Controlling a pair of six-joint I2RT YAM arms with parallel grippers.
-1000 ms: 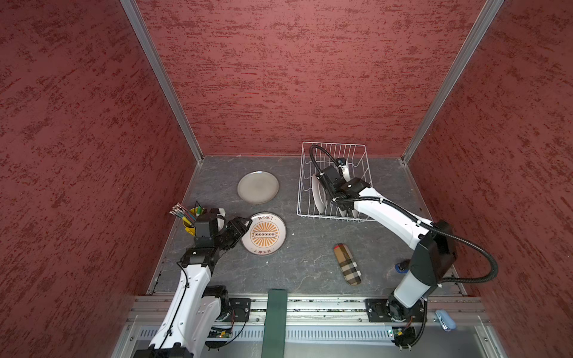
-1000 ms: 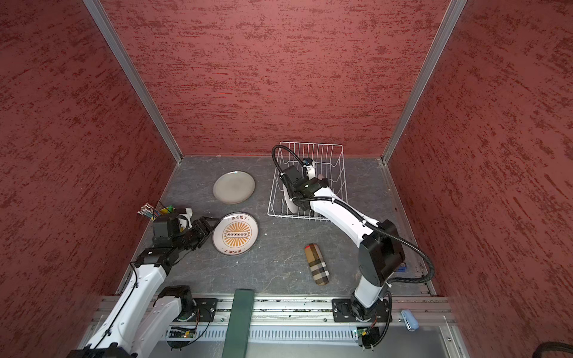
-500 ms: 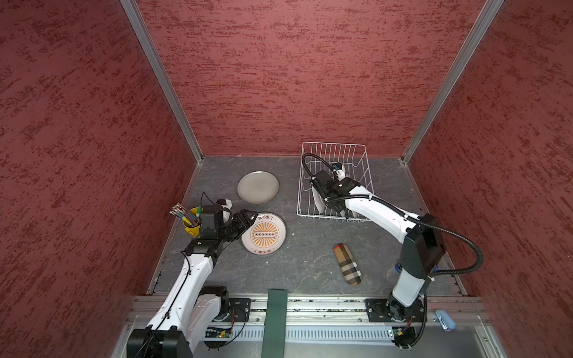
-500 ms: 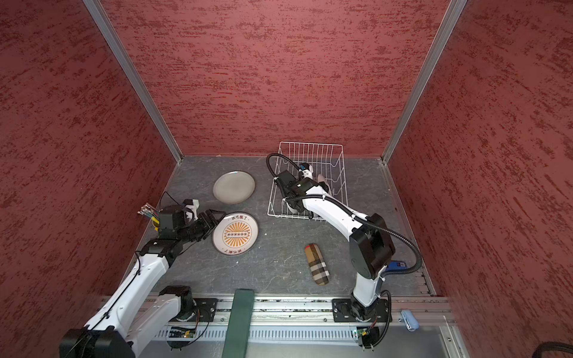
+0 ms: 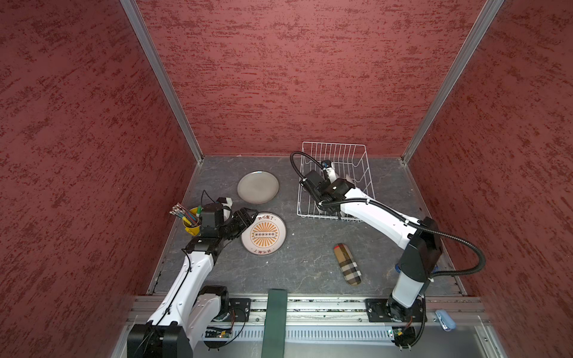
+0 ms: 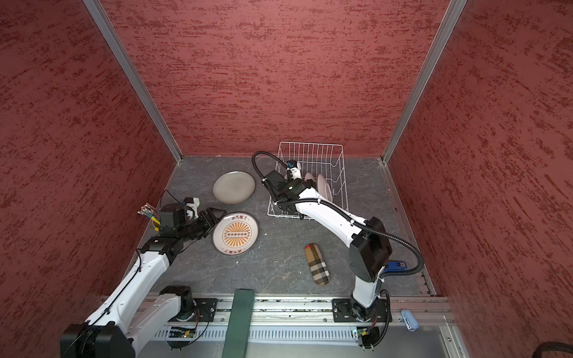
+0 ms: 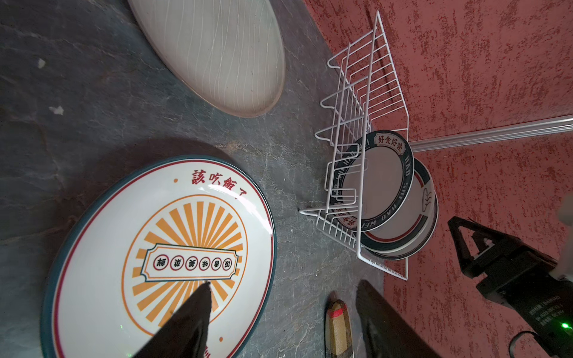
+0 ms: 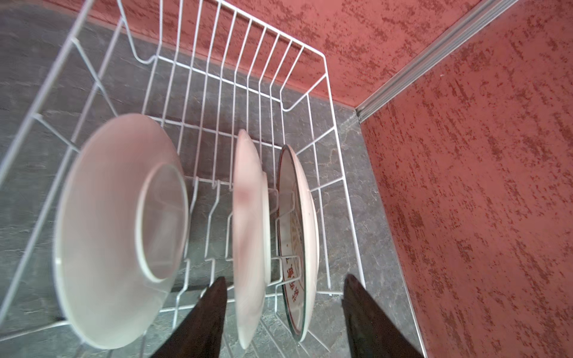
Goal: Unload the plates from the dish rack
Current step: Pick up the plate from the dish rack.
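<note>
Left tool [image 5: 249, 217] is released, jaws apart, positioned at the left rim of the sunburst plate [image 5: 264, 234], which lies flat on the desk [image 5: 310, 266]; the grey plate [image 5: 258, 187] lies flat farther back, apart from it. Right tool [image 8: 285, 277] is above the dish rack [image 5: 333, 151] at the right rear of the desk, likewise released, its jaws still short of two upright plates, the middle plate [image 8: 248, 235] and the lettered plate [image 8: 299, 235], with no contact visible. A third plate [image 8: 121, 229] stands tilted in the rack, also outside the jaws.
</note>
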